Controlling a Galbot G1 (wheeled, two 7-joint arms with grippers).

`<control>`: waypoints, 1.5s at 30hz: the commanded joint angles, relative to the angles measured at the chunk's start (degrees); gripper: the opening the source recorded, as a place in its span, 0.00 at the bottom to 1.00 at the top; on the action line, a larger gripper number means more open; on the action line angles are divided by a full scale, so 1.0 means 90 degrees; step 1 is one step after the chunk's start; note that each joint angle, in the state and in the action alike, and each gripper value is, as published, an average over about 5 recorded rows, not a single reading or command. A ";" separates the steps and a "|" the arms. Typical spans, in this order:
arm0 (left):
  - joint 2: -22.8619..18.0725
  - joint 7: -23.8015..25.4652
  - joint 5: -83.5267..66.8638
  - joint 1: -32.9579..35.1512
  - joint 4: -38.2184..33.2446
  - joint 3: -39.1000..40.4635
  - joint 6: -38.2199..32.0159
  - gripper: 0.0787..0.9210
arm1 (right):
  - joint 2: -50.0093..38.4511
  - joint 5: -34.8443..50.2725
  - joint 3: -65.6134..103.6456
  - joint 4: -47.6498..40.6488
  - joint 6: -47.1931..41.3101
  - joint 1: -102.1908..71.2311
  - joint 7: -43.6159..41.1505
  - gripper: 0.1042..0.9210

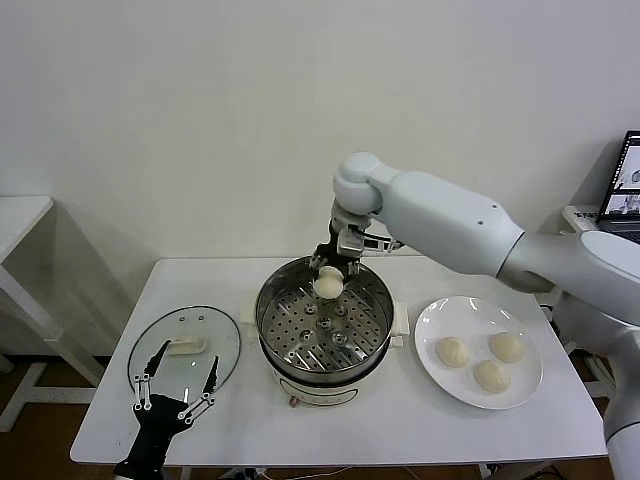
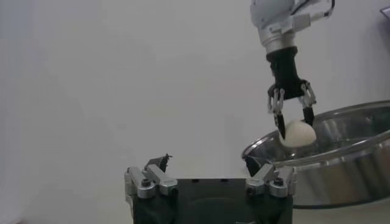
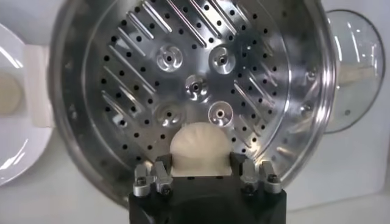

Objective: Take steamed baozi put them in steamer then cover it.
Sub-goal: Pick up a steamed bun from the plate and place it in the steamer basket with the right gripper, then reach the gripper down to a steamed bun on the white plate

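While the right gripper (image 1: 329,268) pinches one baozi (image 1: 328,286) above the steamer (image 1: 372,296) at its 12 o'clock rim, three baozi (image 1: 452,351) remain on the plate (image 1: 430,318); left gripper (image 1: 178,391), jaws spread, over the cover (image 1: 221,336).

A white plate (image 1: 527,384) sits on the white table (image 1: 400,430); a laptop (image 1: 623,186) stands at far right.

baozi (image 1: 328,286): i see one cream bun above steamer (image 1: 322,352) tray | three baozi (image 1: 492,375): on white plate | cover (image 1: 185,345): glass, flat on table, left of steamer
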 commanded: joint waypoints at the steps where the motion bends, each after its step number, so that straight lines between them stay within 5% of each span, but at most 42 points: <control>1: -0.0001 -0.0005 -0.0002 0.0008 0.0007 -0.0021 -0.0013 0.88 | 0.0214 -0.0350 0.0004 -0.0196 0.0057 -0.0217 0.0062 0.68; 9: -0.0018 -0.0019 -0.0002 0.0007 0.0022 -0.0035 -0.0031 0.88 | 0.0379 -0.0665 0.0095 -0.0367 0.0103 -0.0373 0.0281 0.68; 14: -0.0024 -0.0037 -0.0005 0.0013 0.0009 -0.0055 -0.0036 0.88 | 0.0314 -0.0594 0.0105 -0.0242 0.0050 -0.0334 0.0284 0.78; 22: -0.0022 -0.0044 -0.0013 0.0011 0.0019 -0.0068 -0.0043 0.88 | -0.0700 0.1605 0.0448 0.0572 -0.1334 0.0248 -0.0632 0.88; 29: -0.0006 -0.0042 -0.0012 -0.0035 0.0027 0.0000 -0.0036 0.88 | -0.2098 0.3639 0.0046 0.0322 -0.3803 0.1286 -0.0860 0.88; 39: 0.0042 -0.0045 -0.0013 -0.0127 0.0077 0.0091 -0.0031 0.88 | -0.3676 0.4218 -0.1413 -0.0046 -0.4744 0.0826 -0.0224 0.88; 45: 0.0028 -0.0048 -0.0011 -0.0123 0.0057 0.0101 -0.0020 0.88 | -0.3895 0.3792 -0.1316 -0.0105 -0.4876 -0.0030 0.0191 0.88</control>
